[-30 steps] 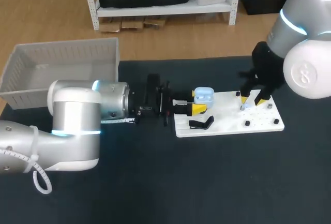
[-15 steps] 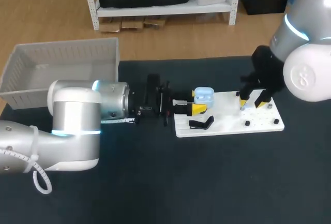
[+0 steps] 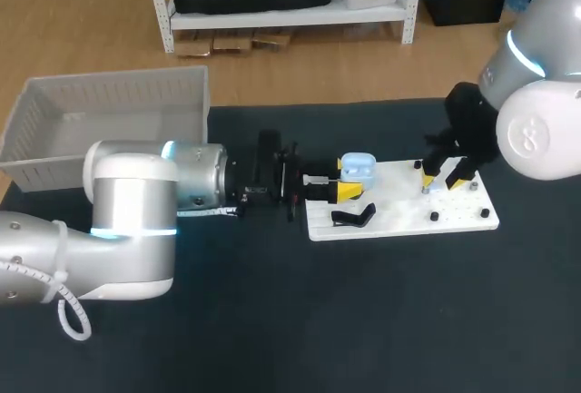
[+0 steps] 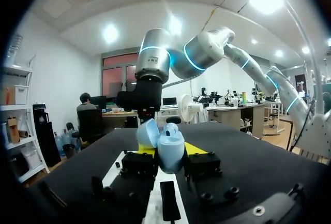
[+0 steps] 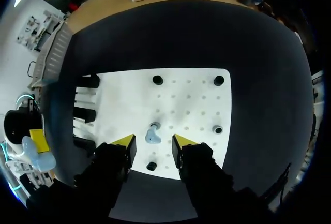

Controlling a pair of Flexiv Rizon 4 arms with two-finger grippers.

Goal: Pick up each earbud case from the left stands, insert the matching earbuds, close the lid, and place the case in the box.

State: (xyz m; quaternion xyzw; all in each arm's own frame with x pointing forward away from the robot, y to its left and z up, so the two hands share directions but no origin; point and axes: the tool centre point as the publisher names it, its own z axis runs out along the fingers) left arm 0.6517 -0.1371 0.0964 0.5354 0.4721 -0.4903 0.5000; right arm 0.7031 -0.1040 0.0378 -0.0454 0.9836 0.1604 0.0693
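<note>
Left gripper (image 3: 348,179) — tight on smooth, rounded pale-blue case (image 4: 166,149)

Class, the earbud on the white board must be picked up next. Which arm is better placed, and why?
Right. Its open gripper hangs over the earbud, with a finger on either side. The left gripper is shut on the open case, so it is occupied.

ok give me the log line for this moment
left claw: shut on open earbud case | right claw: open over earbud on white board | box: no case seen inside
</note>
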